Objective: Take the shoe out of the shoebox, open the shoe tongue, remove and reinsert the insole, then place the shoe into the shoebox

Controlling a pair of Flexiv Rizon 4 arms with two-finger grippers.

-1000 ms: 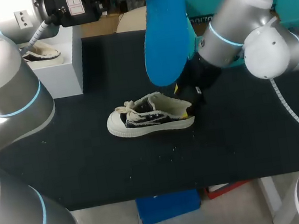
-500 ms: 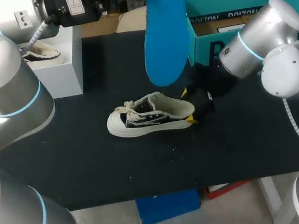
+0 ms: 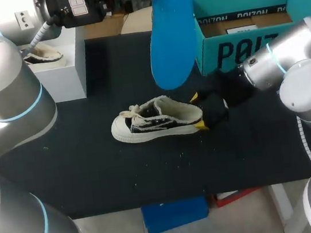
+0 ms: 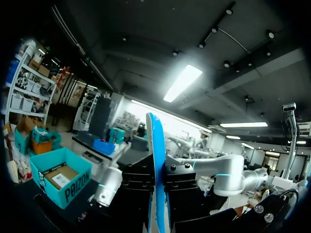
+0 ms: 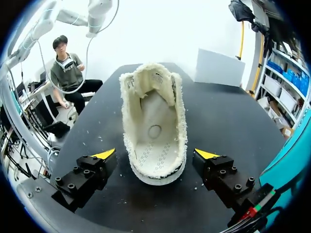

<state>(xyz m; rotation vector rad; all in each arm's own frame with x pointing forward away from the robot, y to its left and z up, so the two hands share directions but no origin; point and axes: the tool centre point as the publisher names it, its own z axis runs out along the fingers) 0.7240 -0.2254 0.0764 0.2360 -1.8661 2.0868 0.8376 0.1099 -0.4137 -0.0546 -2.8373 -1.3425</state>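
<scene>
Right arm (image 3: pixel 279 67) swung away toward the table's right edge and dropped low, uncovering the front wall of the shoebox (image 3: pixel 233 53). Right gripper (image 3: pixel 199 110) went from a steep downward angle to about halfway to level behind the heel of the shoe (image 3: pixel 153 119), fingers spread either side.

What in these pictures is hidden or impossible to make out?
Head view: the top of the insole and the left jaws holding it, cut off by the upper edge.
Right wrist view: the toe of the shoe, hidden behind its raised tongue.
Left wrist view: the insole's flat faces, seen only edge-on.
Head view: the near floor of the shoebox, hidden by its front wall.
</scene>
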